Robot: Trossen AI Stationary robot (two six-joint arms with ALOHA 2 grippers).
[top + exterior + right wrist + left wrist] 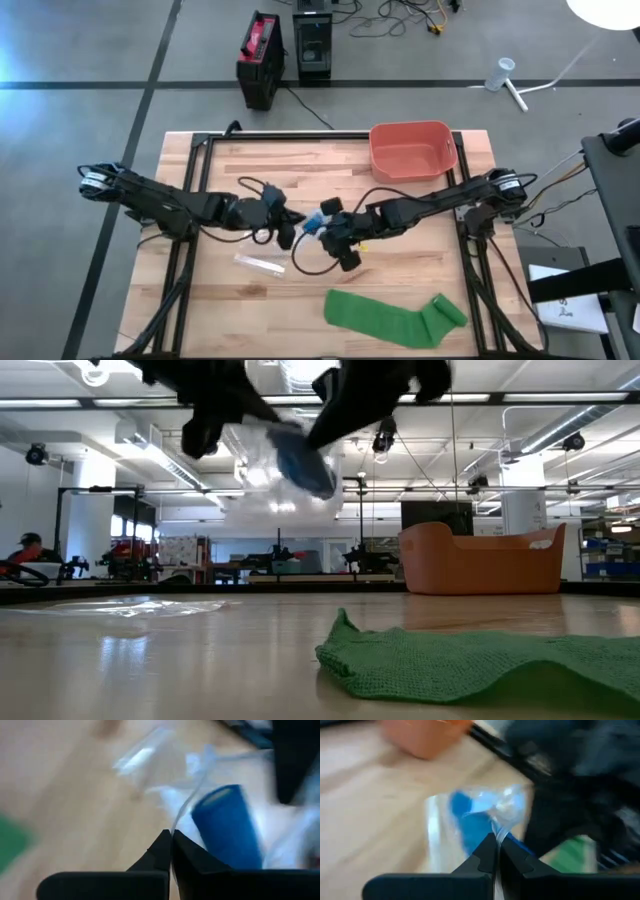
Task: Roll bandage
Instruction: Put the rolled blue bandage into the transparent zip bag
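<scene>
The left gripper (494,851) is clenched on the clear wrapper (510,807) of a blue roll (472,827), its fingers (482,855) pressed together with a thin fold of plastic between them. The right gripper (171,849) is likewise clamped shut on an edge of the same wrapper (200,775), with the blue roll (227,827) just beside its tips.

In the high view both grippers meet near the table's centre, the left gripper (291,228) at about 9 o'clock of the roll (314,226) and the right gripper (328,224) at about 3 o'clock, the packet stretched between them. The low view shows the roll (305,463) in its wrapper held up in the air, well clear of the table (200,300).

On the table, a second clear wrapper (260,263) lies flat at about 7 o'clock of the grippers. A green bandage (395,317), partly unrolled with a rolled end on the right, lies near the front edge at about 5 o'clock. An orange bin (412,152) stands at the far edge, about 1 o'clock.
</scene>
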